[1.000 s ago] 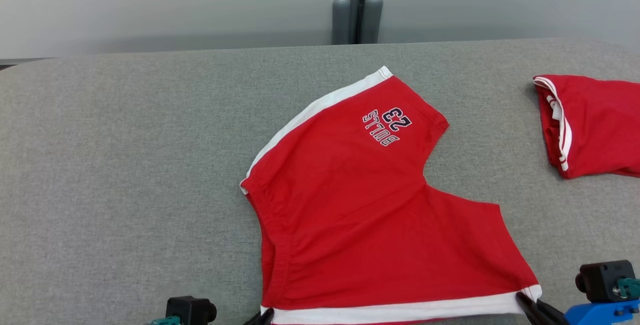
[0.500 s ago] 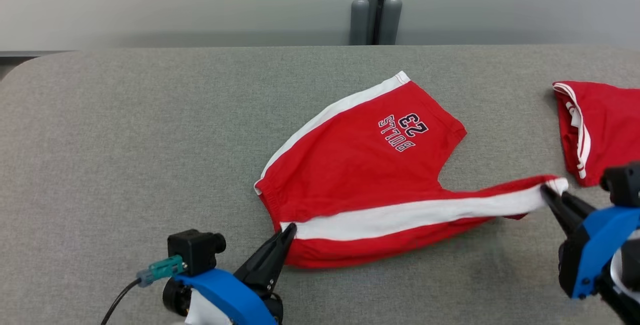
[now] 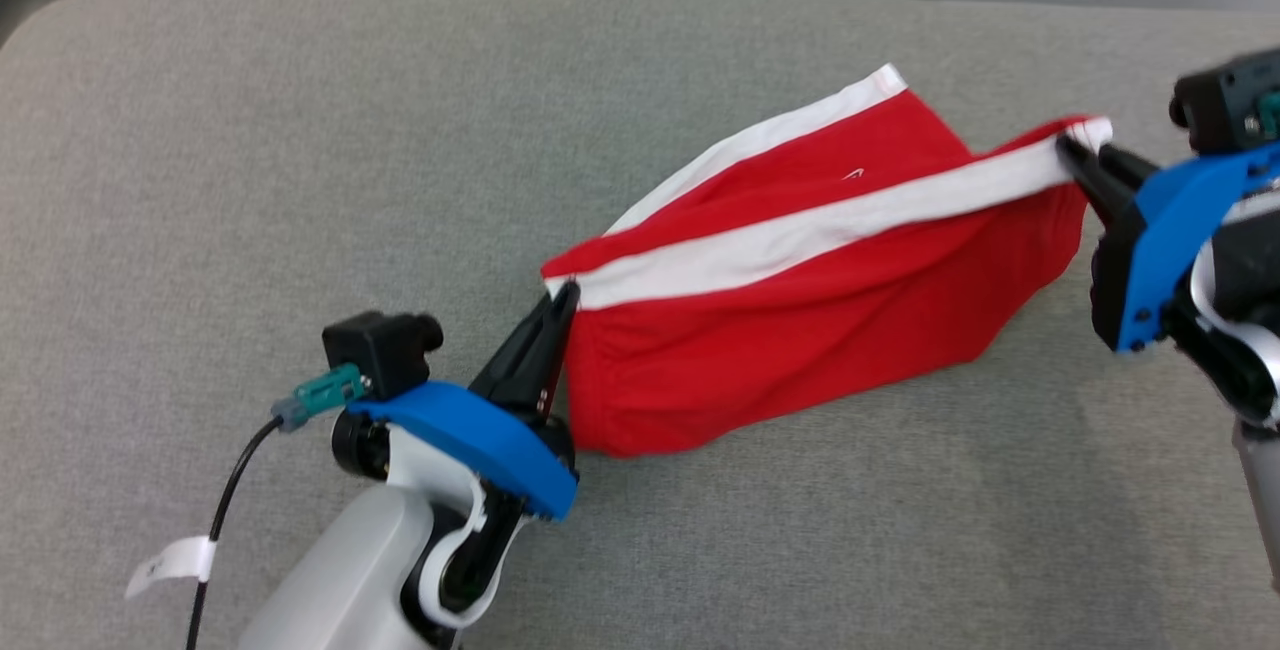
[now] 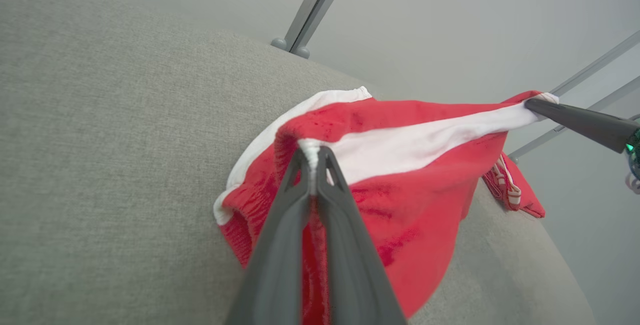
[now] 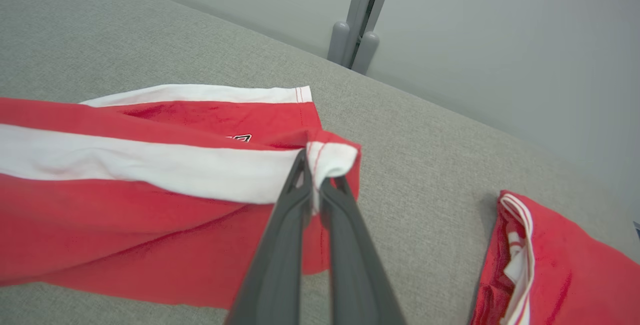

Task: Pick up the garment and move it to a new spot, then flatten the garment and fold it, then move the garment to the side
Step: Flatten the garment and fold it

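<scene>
left gripper (image 3: 563, 292): clamping waistband end of white stripe (image 3: 800, 230)
right gripper (image 3: 1070, 150): clamping hem end
garment (image 3: 800, 330): sagging between both, trailing on grey table (image 3: 300, 130)
handling: soft, light, floppy; gripping corners

Soft, even light is washing over the scene, and nothing is glaring.
The red shorts (image 3: 800, 330) are throwing only a faint, fuzzy shadow onto the grey fabric tabletop (image 3: 200, 180) along their near edge, so the light is coming diffuse from above. The head view is reading soft around the moving grippers and the shorts. In the wrist views the wide lens is bowing the tabletop's far edge, and the left gripper (image 4: 312, 152) and the right gripper (image 5: 311, 165) are going soft and blurry low down, close to the lens.
</scene>
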Tool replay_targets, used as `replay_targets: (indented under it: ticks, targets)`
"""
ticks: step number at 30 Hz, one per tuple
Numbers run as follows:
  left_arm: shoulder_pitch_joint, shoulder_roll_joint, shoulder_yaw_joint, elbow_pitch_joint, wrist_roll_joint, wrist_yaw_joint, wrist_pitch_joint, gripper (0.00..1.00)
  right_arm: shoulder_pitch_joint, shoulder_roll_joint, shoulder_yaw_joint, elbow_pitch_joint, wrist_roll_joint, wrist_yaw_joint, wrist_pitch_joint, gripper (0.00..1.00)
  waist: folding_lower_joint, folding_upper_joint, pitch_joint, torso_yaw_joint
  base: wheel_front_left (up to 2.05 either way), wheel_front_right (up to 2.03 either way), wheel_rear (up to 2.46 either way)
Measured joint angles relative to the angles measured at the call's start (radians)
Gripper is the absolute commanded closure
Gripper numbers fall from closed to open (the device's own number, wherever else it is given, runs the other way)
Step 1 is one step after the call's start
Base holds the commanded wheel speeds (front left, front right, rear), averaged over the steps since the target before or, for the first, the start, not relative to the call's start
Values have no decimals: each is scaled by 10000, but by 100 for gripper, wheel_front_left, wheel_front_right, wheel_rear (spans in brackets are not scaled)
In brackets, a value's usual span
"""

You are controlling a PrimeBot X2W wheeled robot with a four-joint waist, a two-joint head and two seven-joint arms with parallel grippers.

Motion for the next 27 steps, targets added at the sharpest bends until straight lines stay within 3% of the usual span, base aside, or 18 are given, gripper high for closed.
replay_targets:
  ticks: [11, 17, 18, 19, 20, 21, 27]
  targets:
    - [-1657, -1181, 146, 2161, 163, -182, -934, 100, -2517, -196, 1162, 2437, -48, 0, -1185, 100, 0, 1, 1138, 722, 0, 0, 0]
    - [-2011, -1499, 163, 2961, 150, -165, -1267, 100, -3165, -178, 1509, 3438, -100, 0, -1824, 100, -1, 1, 1394, 970, 0, 0, 0]
    - [-2048, -1536, 155, 3055, 150, -176, -1325, 95, -3232, -173, 1546, 3590, -100, 0, -1904, 84, -1, 1, 1416, 997, 0, 0, 0]
    - [-2091, -1565, 146, 3137, 144, -226, -1367, 65, -3290, -159, 1580, 3720, -100, 0, -1971, 51, -1, 1, 1430, 1021, 0, 0, 0]
    - [-2130, -1592, 136, 3204, 113, -265, -1400, 41, -3333, -138, 1601, 3843, -94, 0, -2073, 0, -2, 1, 1441, 1039, 0, 0, 0]
    - [-2150, -1618, 121, 3275, 104, -324, -1434, 0, -3360, -111, 1593, 3958, -79, 0, -2176, 0, -2, 1, 1449, 1052, 0, 0, 0]
    - [-2174, -1710, -35, 3557, 73, -535, -1582, 0, -3520, 6, 1756, 4589, 169, 0, -2644, 0, -3, 1, 1290, 1112, 0, 0, 0]
